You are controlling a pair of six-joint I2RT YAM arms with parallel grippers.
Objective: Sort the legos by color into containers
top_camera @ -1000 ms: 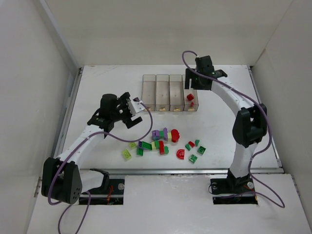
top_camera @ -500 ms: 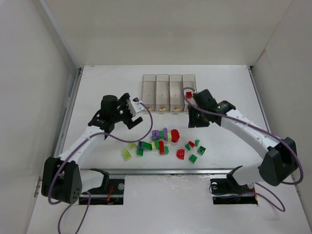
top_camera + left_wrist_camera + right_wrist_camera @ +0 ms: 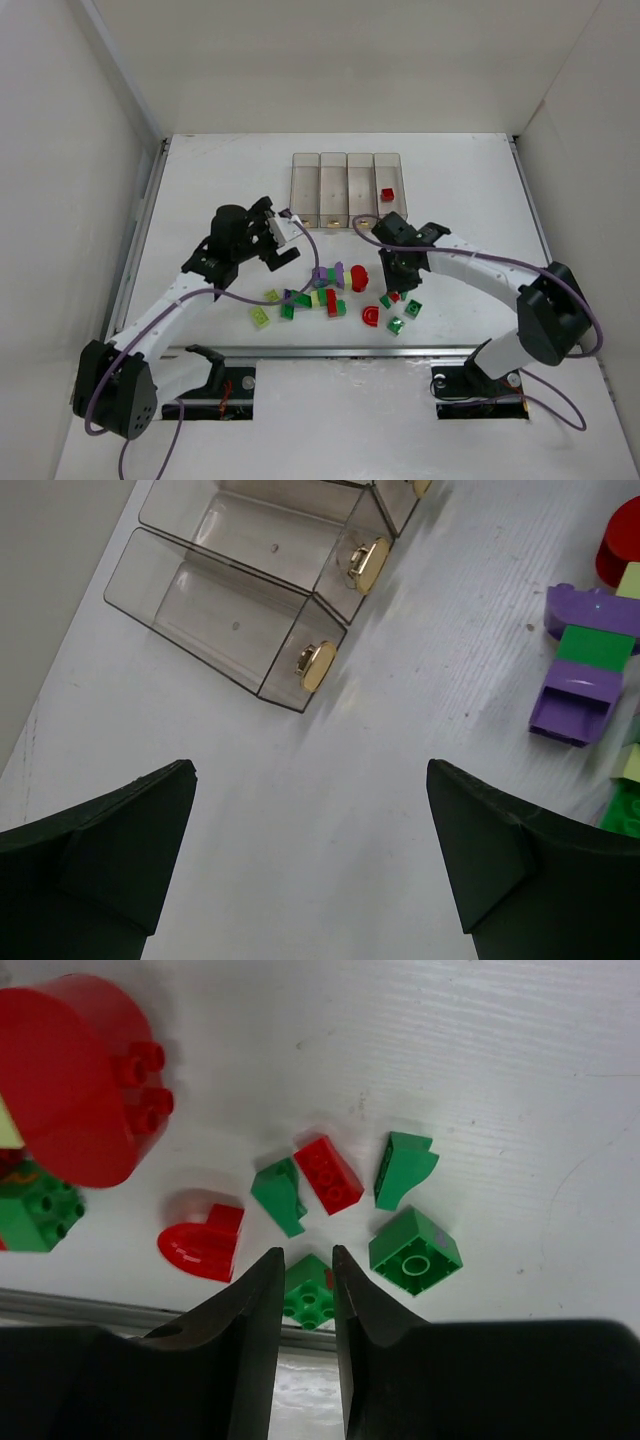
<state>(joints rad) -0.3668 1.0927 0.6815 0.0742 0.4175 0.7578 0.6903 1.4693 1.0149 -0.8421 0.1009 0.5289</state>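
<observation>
Right hand (image 3: 392, 272) swung down from containers (image 3: 347, 190) — white table (image 3: 200, 180), white walls (image 3: 60, 150)

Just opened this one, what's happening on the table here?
Two arms are sorting legos into the containers. One red brick already lies in the rightmost bin; the other three look empty. The right gripper hangs over the loose pile near a small red brick, jaws a narrow slit apart with nothing between them. The left gripper hovers wide open near the leftmost bins.
</observation>
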